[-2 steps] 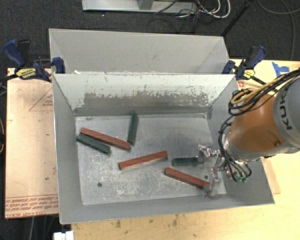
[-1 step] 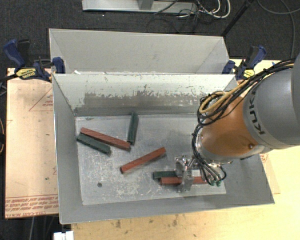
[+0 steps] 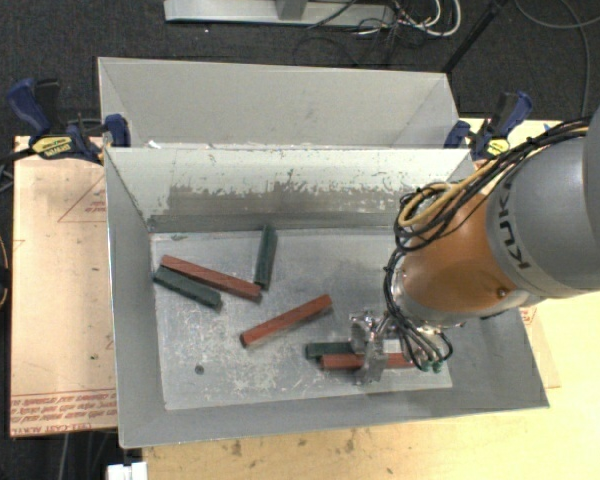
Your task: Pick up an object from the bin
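Note:
My gripper (image 3: 368, 353) is low in the bin's front right, under the orange wrist cover. Its fingers stand over two short bars lying side by side: a dark green bar (image 3: 327, 349) and a red-brown bar (image 3: 338, 363) just in front of it. The fingers cover part of both bars. Left of them a longer red-brown bar (image 3: 286, 321) lies slanted on the bin floor.
At the bin's left lie a red-brown bar (image 3: 209, 277) and a dark green bar (image 3: 187, 289), with another dark green bar (image 3: 266, 256) standing nearly upright in the view beside them. The arm and its cables cover the bin's right side.

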### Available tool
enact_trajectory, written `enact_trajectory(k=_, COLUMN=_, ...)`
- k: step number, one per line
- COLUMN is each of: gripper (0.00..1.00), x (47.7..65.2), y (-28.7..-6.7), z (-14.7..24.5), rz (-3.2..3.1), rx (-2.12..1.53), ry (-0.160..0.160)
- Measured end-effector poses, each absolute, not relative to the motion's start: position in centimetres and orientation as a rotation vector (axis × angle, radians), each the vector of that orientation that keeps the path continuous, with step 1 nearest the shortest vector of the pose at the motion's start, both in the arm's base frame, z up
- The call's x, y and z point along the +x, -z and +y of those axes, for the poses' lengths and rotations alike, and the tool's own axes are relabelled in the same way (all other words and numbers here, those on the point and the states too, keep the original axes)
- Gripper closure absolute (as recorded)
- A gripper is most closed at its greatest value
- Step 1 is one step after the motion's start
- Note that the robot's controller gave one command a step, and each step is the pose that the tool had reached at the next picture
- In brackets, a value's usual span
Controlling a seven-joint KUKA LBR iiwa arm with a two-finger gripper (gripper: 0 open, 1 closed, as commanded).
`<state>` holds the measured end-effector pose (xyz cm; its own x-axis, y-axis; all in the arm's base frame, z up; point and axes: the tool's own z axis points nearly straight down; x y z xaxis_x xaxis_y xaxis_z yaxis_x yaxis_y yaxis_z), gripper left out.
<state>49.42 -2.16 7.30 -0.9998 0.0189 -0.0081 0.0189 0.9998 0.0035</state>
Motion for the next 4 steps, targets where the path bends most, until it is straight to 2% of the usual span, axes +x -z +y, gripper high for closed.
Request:
enact_trajectory(k=1, gripper=1.00, x=51.4, y=-10.5, z=-2.7, rz=3.145, rx=0.040, ry=-0.003)
enact_trajectory(k=2, gripper=1.00, x=51.8, y=-17.0, z=-3.6, rz=3.144, rx=-0.045, ry=-0.001)
enact_trajectory(k=3, gripper=0.00, x=47.8, y=-9.3, z=-5.7, rz=3.134, rx=-0.186, ry=-0.002)
enact_trajectory(k=4, gripper=0.00, x=47.9, y=-9.5, z=-5.7, rz=3.131, rx=-0.190, ry=0.000)
